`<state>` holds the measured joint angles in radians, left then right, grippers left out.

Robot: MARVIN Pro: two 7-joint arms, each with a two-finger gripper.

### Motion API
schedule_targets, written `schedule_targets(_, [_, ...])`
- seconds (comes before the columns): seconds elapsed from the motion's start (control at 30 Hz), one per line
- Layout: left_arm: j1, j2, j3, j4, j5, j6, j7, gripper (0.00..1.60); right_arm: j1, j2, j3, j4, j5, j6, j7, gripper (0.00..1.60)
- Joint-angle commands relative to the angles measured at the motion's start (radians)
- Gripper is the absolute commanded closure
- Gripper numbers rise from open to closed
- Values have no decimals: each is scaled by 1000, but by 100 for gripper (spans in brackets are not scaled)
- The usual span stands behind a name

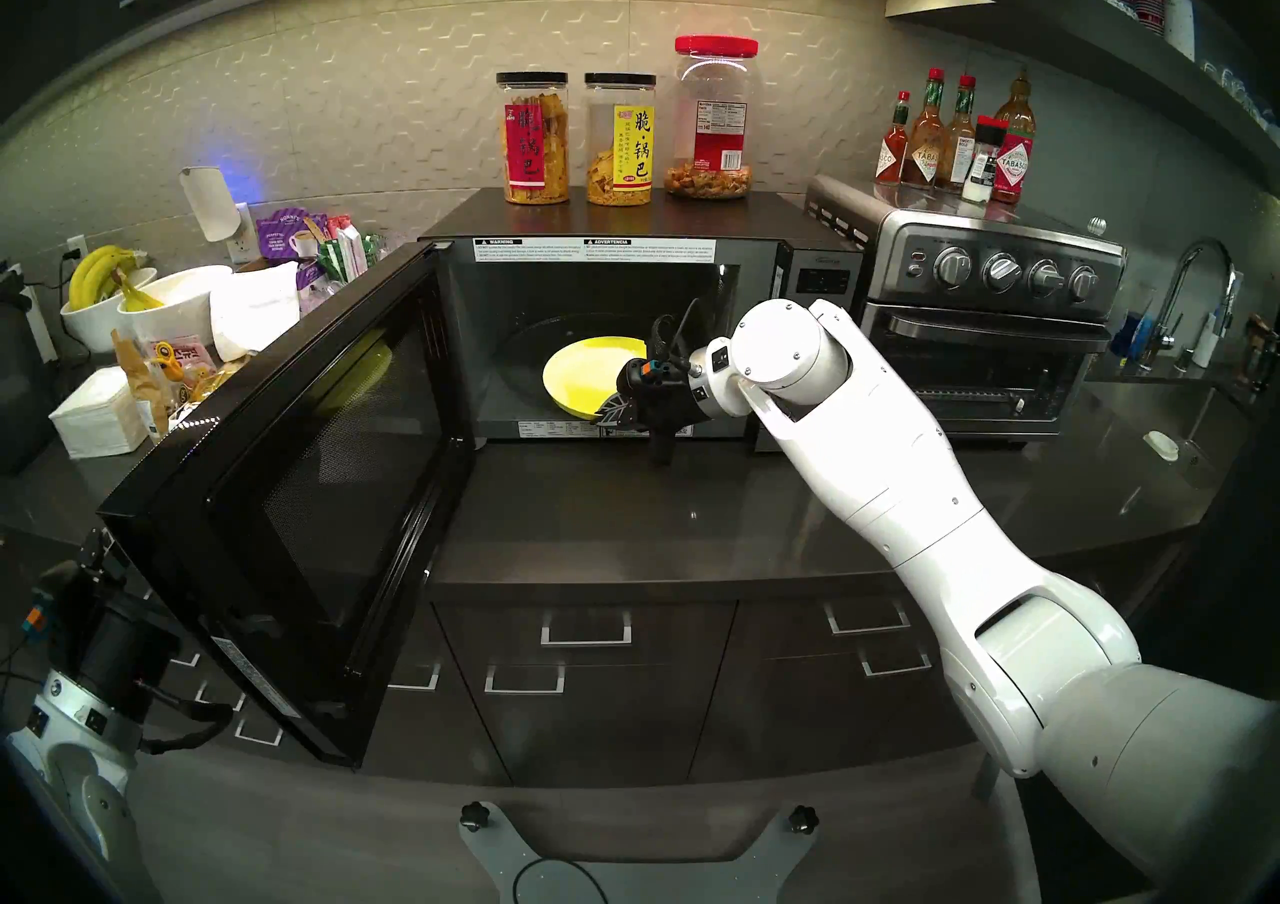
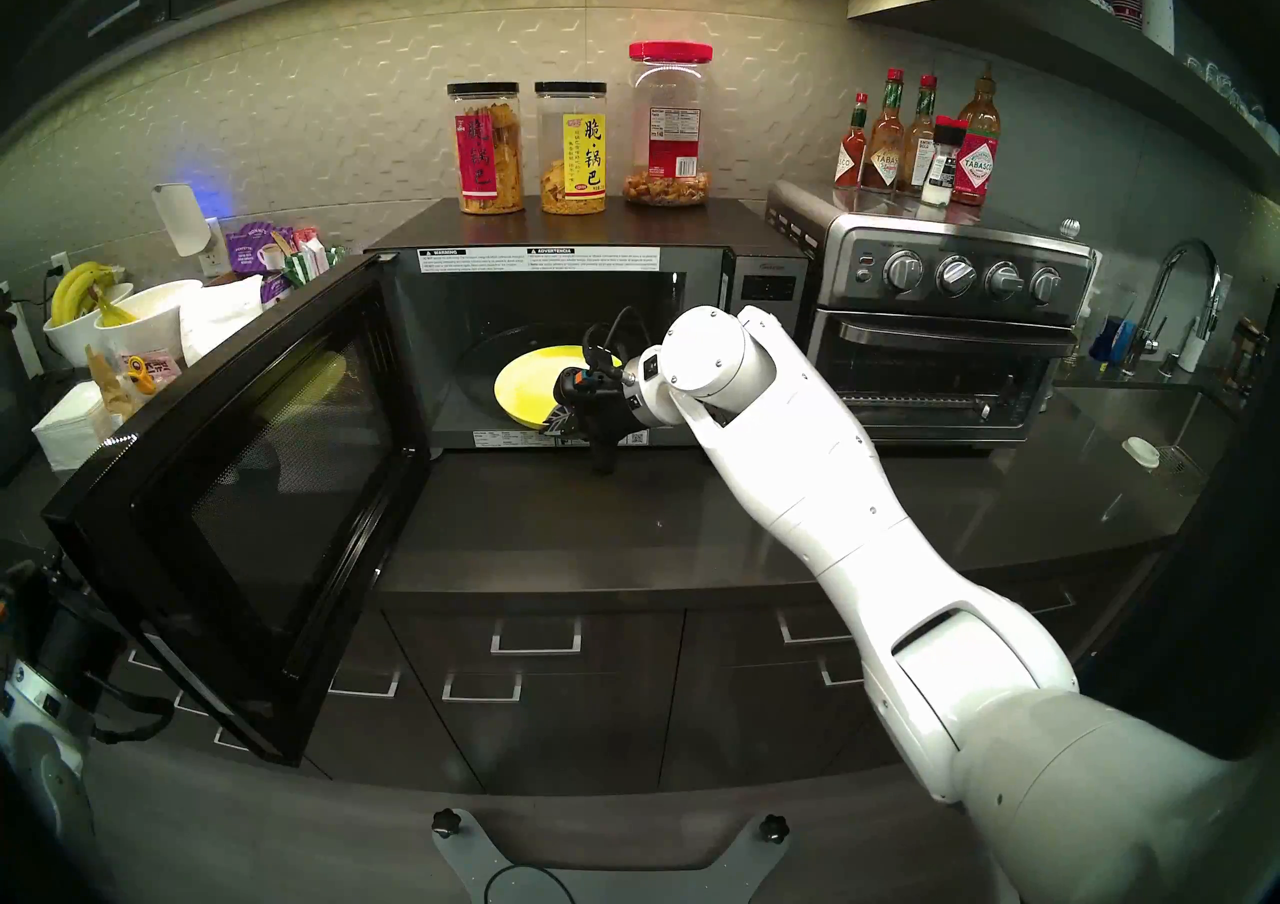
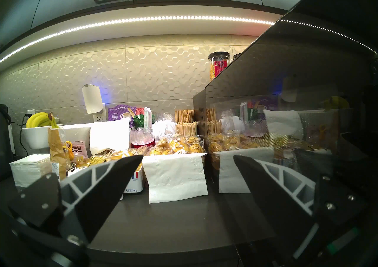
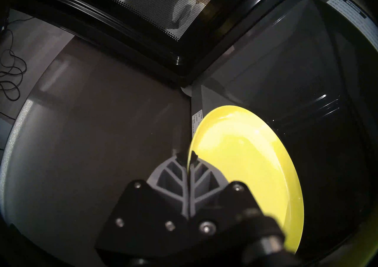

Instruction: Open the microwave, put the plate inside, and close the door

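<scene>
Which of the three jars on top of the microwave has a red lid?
The rightmost jar, the tallest one, nearest the toaster oven. Its lid is red, while the other two jars have black lids and labels with Chinese characters.

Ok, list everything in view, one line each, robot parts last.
microwave: 1, black and grey, centre of counter
door: 1, black glass, swung open to the view's left
plate: 1, yellow, rim pinched by right gripper, partly inside the cavity
snack jars: 3, clear, two black lids and one red, on top of microwave
toaster oven: 1, steel, four knobs, right of microwave
sauce bottles: 4, red and orange, on toaster oven
bananas: one bunch, yellow, in white bowl, far left
napkins: 1 stack, white, left counter
faucet: 1, chrome, far right
left gripper: open, empty, beside the door
right gripper: shut on plate
</scene>
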<state>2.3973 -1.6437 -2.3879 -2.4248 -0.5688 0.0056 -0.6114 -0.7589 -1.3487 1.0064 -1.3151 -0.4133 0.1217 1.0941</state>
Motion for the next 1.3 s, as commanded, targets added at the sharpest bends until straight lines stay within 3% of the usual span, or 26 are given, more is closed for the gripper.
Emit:
schedule_targets(0.0, [-2, 2, -2, -19, -2, 2, 0, 0, 50, -45, 1, 43, -10, 8, -22, 160])
schedule_targets(0.63, [-6, -2, -4, -19, 1, 5, -4, 0, 64, -71, 14, 90, -21, -4, -33, 160])
schedule_targets(1.27, [-11, -7, -5, -19, 4, 8, -9, 0, 115, -125, 17, 212, -48, -10, -92, 160])
